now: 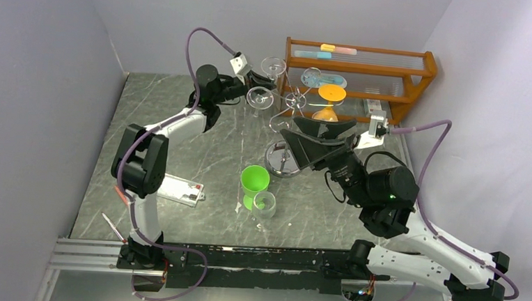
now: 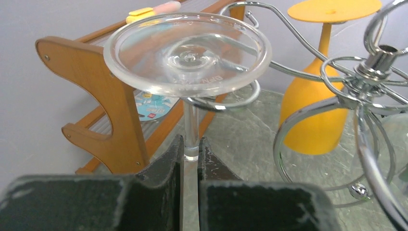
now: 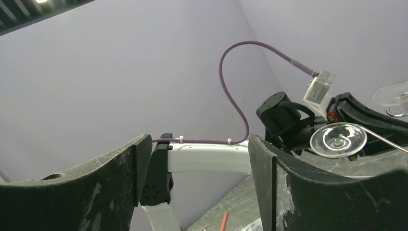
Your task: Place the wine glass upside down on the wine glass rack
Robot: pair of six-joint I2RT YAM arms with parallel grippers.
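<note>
The clear wine glass (image 1: pixel 258 98) is upside down, its round foot (image 2: pixel 187 53) on top. My left gripper (image 2: pixel 191 147) is shut on its stem, seen at the back of the table in the top view (image 1: pixel 255 82). The foot rests just over a curled arm of the chrome wine glass rack (image 2: pixel 380 62), whose disc base (image 1: pixel 281 158) stands mid-table. An orange glass (image 2: pixel 312 115) hangs upside down on the rack. My right gripper (image 1: pixel 293 133) is open and empty, beside the rack above its base; in its wrist view (image 3: pixel 199 144) the clear glass (image 3: pixel 338 139) shows at the right.
A brown wooden shelf rack (image 1: pixel 365 73) stands at the back right, close behind the chrome rack. A green glass (image 1: pixel 254 181) and a small clear glass (image 1: pixel 265 204) stand in front of the rack. A white flat object (image 1: pixel 180 189) and a pencil (image 1: pixel 113 226) lie near left.
</note>
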